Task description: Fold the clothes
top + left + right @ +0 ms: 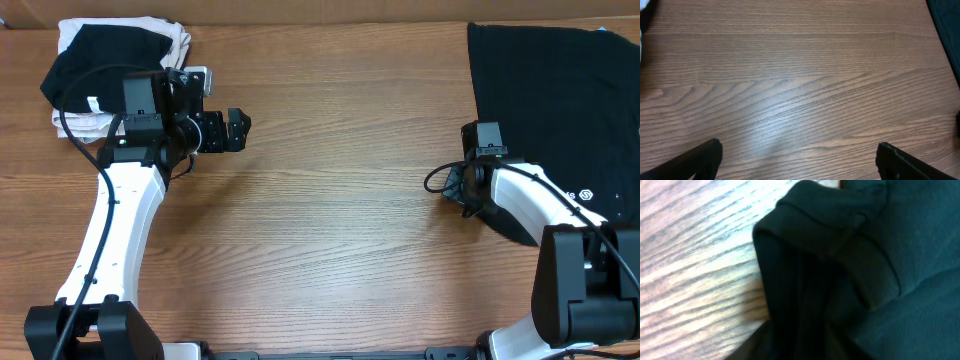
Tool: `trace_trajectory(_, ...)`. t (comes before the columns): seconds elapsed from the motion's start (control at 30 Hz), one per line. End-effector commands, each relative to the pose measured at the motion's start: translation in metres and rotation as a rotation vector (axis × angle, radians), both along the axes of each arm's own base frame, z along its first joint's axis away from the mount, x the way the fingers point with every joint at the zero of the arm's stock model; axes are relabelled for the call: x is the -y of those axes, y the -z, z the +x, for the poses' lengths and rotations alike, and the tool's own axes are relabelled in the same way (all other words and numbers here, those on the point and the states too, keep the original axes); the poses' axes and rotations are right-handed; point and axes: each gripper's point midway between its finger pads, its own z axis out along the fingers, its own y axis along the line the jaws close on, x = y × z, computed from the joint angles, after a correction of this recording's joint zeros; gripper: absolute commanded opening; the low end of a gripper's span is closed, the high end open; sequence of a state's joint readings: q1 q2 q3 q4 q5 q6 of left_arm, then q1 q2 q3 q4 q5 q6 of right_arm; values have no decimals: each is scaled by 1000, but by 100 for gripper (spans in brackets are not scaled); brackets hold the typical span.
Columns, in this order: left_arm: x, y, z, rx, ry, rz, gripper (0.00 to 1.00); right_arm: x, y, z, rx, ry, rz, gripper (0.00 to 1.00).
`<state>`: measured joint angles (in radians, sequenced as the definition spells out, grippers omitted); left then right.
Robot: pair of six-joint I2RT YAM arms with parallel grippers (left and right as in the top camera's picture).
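The big black T-shirt (560, 110) lies spread at the table's right end, its small white logo (585, 195) close to my right arm. My right gripper (456, 190) is down at the shirt's left edge, where the cloth is bunched. In the right wrist view the hem of the T-shirt (840, 240) is drawn into folds that run down between the jaws; the fingers themselves are lost in dark cloth. My left gripper (236, 130) hovers open over bare wood at the upper left, and its two fingertips (707, 152) stand far apart with nothing between them.
A stack of folded clothes (100, 60), black over white, sits in the far left corner just behind my left arm. A sliver of light-blue fabric (605, 28) shows at the far right edge. Wooden table (340, 200) stretches between the two arms.
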<state>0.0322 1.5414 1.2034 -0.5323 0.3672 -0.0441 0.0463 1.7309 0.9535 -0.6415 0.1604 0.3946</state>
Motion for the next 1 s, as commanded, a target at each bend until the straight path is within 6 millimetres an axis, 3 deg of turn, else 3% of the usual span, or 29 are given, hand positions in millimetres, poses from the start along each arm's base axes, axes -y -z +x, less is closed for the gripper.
trace_trajectory(0.0,5,-5,3,18,31,4,95,4,3,-1,2,9,-15,20)
trace_trajectory(0.13,-3,-1,3,4,0,41,82,6,2,1,12,12,-28,4)
trace_trajectory(0.2,-5,-1,4,6,-7,48,71,3,1,3,13,8,-14,4)
trace_trajectory(0.33,-5,-7,9,32,-16,41,70,-11,-19,6,14,-24,43,4)
trace_trajectory(0.5,-6,-22,16,69,-23,38,72,-40,-82,13,61,-135,122,4)
trace_trajectory(0.57,-6,-29,19,88,-24,37,77,-51,-110,10,83,-174,134,4)
trace_trajectory(0.73,-6,-43,25,122,-25,39,87,-83,-172,-6,126,-287,153,4)
trace_trajectory(0.97,-10,-52,29,143,-39,52,89,-130,-247,-28,235,-445,183,4)
